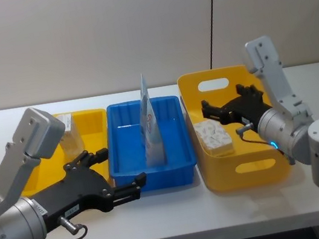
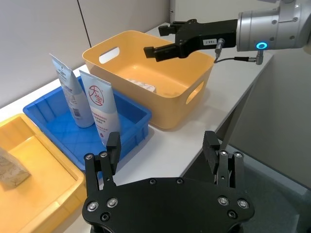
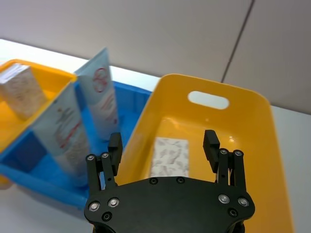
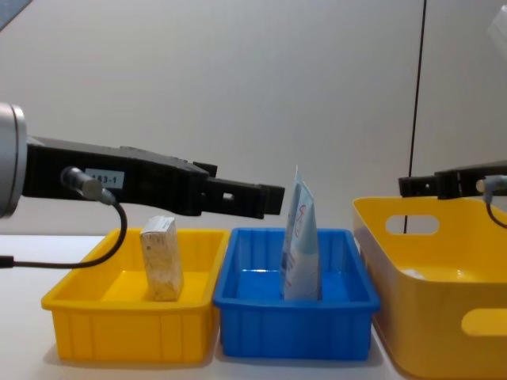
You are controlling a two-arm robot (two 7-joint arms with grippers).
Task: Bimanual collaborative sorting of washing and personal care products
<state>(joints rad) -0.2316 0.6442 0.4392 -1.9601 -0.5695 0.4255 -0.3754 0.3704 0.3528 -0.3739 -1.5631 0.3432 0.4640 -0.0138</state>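
Binned: two pale blue tapered tubes (image 1: 150, 124), blue plastic bin (image 1: 181, 174); tan mottled carton (image 4: 161, 257), yellow tray (image 4: 127, 321); grey leaf-print carton (image 1: 212, 134), handled yellow bin (image 1: 241, 170). Left gripper (image 2: 163, 145), right gripper (image 3: 163, 141): spread wide, empty. Sorting judged near done.

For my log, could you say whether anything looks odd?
Nothing stands out: tubes upright in blue bin, tan carton in left yellow bin, leaf-print carton flat in basket; left gripper open near blue bin, right gripper open over basket.
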